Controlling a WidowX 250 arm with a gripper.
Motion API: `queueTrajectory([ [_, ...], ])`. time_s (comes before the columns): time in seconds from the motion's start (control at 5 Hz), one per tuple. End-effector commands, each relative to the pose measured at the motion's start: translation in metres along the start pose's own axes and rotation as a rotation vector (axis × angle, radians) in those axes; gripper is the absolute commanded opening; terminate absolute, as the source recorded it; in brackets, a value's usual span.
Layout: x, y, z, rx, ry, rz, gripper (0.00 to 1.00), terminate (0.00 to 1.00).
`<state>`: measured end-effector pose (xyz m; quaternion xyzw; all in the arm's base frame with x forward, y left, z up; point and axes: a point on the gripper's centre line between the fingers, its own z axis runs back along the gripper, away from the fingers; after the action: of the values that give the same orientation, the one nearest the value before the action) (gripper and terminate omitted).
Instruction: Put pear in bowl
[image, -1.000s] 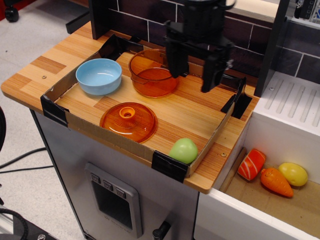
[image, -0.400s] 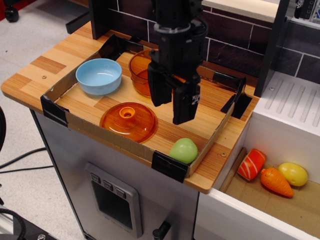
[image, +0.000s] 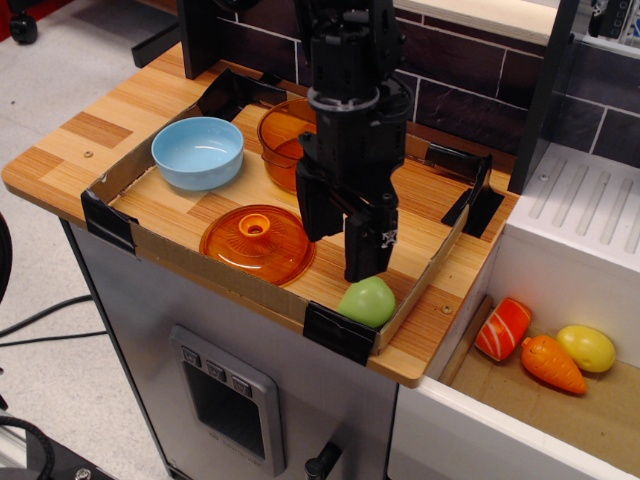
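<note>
The light green pear lies in the front right corner of the cardboard tray on the wooden counter. The light blue bowl stands empty at the tray's back left. My black gripper hangs open over the tray, its fingers pointing down. Its right finger ends just above and behind the pear; the left finger is near the orange lid's right rim. It holds nothing.
A flat orange lid lies left of the pear. A transparent orange pot stands behind, partly hidden by the arm. A lower bin on the right holds a red-white toy, a carrot and a yellow fruit.
The gripper has moved from the tray's back right, forward and left, and down toward the pear. The pear, bowl, lid and pot have not moved.
</note>
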<state>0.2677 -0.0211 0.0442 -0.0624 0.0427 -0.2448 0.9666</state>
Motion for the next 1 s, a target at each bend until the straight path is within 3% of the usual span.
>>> queueTrajectory([
  [0.0,0.011,-0.006,0.005,0.011,-0.07,0.028,1.0,0.0],
  [0.8,0.011,0.008,-0.036,0.08,-0.015,0.039,1.0,0.0],
])
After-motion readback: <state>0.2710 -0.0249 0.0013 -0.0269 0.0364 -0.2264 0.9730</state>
